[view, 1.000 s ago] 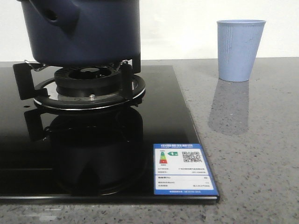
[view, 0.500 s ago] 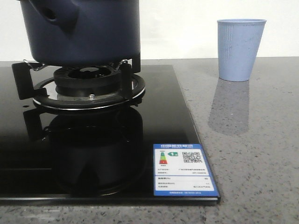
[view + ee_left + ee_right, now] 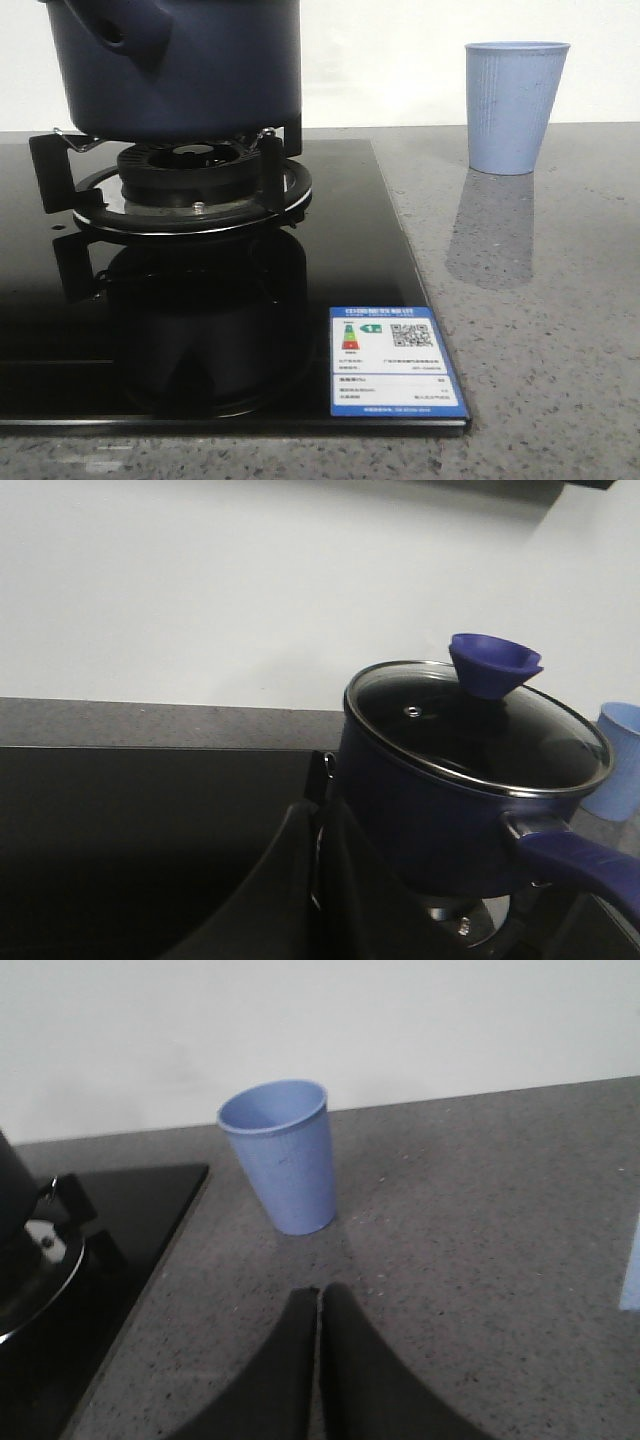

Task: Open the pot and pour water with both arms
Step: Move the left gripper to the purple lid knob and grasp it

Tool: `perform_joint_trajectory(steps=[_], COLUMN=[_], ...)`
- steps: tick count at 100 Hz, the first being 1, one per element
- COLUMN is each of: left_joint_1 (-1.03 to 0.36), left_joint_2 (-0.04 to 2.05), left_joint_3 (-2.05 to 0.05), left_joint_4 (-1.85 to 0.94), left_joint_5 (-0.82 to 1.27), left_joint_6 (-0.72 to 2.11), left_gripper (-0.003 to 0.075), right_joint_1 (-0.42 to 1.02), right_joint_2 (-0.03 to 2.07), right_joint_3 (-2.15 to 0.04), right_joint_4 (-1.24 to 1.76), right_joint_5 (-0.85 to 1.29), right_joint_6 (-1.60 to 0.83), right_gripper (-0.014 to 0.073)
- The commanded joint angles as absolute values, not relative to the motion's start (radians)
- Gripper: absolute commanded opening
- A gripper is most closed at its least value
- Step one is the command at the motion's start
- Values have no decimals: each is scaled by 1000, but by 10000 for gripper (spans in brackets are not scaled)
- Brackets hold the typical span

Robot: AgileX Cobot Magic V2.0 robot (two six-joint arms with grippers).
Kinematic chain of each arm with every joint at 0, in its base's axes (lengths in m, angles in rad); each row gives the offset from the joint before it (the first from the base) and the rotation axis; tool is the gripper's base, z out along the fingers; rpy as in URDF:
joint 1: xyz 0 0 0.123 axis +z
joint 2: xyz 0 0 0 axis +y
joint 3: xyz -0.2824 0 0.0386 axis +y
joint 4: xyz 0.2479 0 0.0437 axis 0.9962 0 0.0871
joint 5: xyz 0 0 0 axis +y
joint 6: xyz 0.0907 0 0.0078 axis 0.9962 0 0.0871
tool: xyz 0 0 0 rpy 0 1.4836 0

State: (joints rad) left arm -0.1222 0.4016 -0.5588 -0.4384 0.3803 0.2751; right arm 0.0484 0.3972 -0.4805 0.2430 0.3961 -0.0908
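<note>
The dark navy pot [image 3: 185, 65] stands on the gas burner [image 3: 190, 190] at the left of the front view, its top cut off by the frame. In the left wrist view the pot [image 3: 440, 815] wears a glass lid [image 3: 470, 725] with a blue cone-shaped knob [image 3: 493, 663], and its long handle [image 3: 580, 860] points away to one side. My left gripper [image 3: 318, 815] is shut and empty, close beside the pot's wall. My right gripper [image 3: 318, 1295] is shut and empty above the counter, a short way from the pale blue cup [image 3: 285, 1155]. No arm shows in the front view.
The black glass hob [image 3: 200, 330] carries a blue-and-white energy label [image 3: 393, 365] at its front right corner. The pale blue ribbed cup [image 3: 515, 105] stands on the grey speckled counter [image 3: 540, 330] at the back right. A white wall runs behind.
The front view shifts very slightly; pot, burner and cup stay where they were.
</note>
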Motion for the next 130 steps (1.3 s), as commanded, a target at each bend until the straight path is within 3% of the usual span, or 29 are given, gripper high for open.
perform_joint_trajectory(steps=[1,16,27,36,37,44,52,59,81,97,111,130], left_joint_1=[-165,-252,-331,-396,-406,-452,-504,-542,-618,-618,-618,-618], left_joint_2=[475,559,592,616,621,648,685,719,854,966,1052,1177], left_joint_3=[-633,-683,-692,-692,-692,-692,-692,-692,-692,-702,-756,-855], left_joint_4=[-449,-451,-467,-467,-467,-467,-467,-467,-440,-439,-439,-429], left_joint_5=[330,308,222,159,151,118,75,31,-160,-275,-275,-277], left_joint_6=[294,329,334,334,334,334,334,334,334,334,334,334], left_gripper=[-19,-6,103,261,307,452,541,542,477,484,536,538], right_joint_1=[99,182,206,211,211,211,211,211,211,211,211,211], right_joint_2=[482,577,602,610,610,610,610,610,610,610,610,610], right_joint_3=[-564,-615,-624,-626,-626,-626,-626,-626,-626,-626,-626,-626], right_joint_4=[236,238,248,248,248,248,248,248,248,250,256,256], right_joint_5=[369,358,311,292,292,290,288,288,288,288,288,288], right_joint_6=[-164,-186,-186,-186,-186,-186,-186,-186,-186,-186,-186,-186], right_gripper=[-46,-45,-5,138,153,342,491,541,541,541,541,541])
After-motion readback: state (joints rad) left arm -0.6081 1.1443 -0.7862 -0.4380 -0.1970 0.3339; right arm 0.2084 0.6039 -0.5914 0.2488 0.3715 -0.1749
